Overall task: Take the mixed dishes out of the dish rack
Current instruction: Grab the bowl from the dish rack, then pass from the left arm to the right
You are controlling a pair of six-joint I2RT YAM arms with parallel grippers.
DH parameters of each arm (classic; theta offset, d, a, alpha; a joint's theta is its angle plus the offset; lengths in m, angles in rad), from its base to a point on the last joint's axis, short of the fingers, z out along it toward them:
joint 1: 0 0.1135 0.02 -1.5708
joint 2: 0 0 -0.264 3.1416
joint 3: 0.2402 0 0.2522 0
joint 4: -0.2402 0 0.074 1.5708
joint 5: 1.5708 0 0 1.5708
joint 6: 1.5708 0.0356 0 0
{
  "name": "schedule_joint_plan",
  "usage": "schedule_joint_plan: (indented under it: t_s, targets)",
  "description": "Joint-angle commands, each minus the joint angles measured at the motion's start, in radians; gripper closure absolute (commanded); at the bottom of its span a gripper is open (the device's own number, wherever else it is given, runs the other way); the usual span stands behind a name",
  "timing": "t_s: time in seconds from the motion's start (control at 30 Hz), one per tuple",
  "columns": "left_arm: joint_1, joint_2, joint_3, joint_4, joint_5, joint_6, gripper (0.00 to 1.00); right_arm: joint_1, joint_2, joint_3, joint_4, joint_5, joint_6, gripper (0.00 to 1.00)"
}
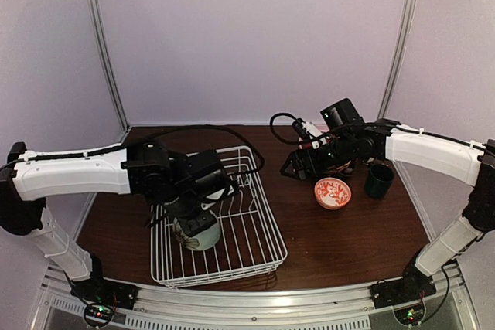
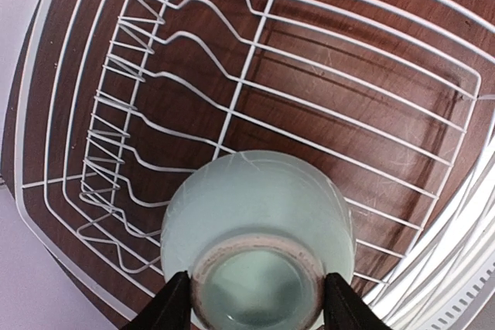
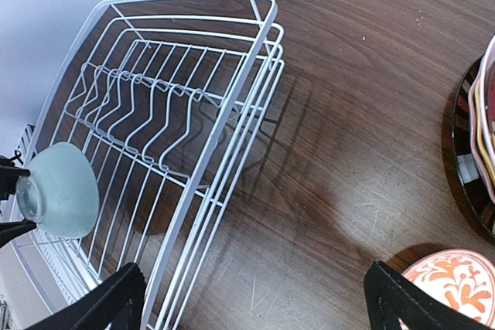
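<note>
Top external view: dish rack (image 1: 232, 245) sits at 7 o'clock on the table (image 1: 348, 237), with the left arm reaching over it. Left gripper (image 2: 257, 303) is clamped on the foot ring of a pale-green bowl (image 2: 255, 214), one finger on each side, rim turned away from the wrist camera. Right wrist view puts the bowl above the rack's wires, apparently not touching them. No other dish shows among the tines.

Right gripper (image 3: 255, 299) hangs at 2 o'clock, jaws wide apart, holding nothing, near a red-and-white patterned bowl (image 1: 332, 192). Dark mug (image 1: 379, 181) stands just beside that bowl, at 3 o'clock. Stack of plates (image 3: 479, 152) shows at the right wrist view's edge.

Step in hand, by my reading: loading of what looks like the first dish. Next move calls for lowering the bowl into the rack, setting it down, then opening. The hold on the narrow foot is slight, so a tilt could slip it.
</note>
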State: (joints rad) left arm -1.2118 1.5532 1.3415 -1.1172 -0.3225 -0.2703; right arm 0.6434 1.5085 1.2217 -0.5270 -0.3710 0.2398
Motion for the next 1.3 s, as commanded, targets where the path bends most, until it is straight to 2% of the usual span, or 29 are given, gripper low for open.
schedule_joint_plan:
  t_s: [0.0, 0.2, 0.73, 0.97, 1.17, 1.27]
  targets:
    - [0.013, -0.09, 0.012, 0.104, -0.074, 0.009, 0.72, -0.001, -0.004, -0.042, 0.084, -0.097, 0.048, 0.0]
    - [0.031, -0.168, 0.0, 0.197, -0.115, 0.013, 0.72, 0.006, -0.014, -0.115, 0.272, -0.237, 0.165, 0.0]
    - [0.055, -0.271, -0.007, 0.31, -0.151, 0.017, 0.73, 0.108, 0.067, -0.315, 1.089, -0.433, 0.742, 0.0]
    - [0.055, -0.296, -0.004, 0.337, -0.146, 0.016, 0.74, 0.142, 0.132, -0.317, 1.252, -0.443, 0.86, 0.0]
    - [0.056, -0.326, -0.011, 0.382, -0.143, 0.019, 0.75, 0.179, 0.212, -0.317, 1.483, -0.456, 1.035, 0.0]
    - [0.055, -0.341, -0.02, 0.411, -0.14, 0.026, 0.75, 0.201, 0.245, -0.311, 1.545, -0.452, 1.082, 0.0]
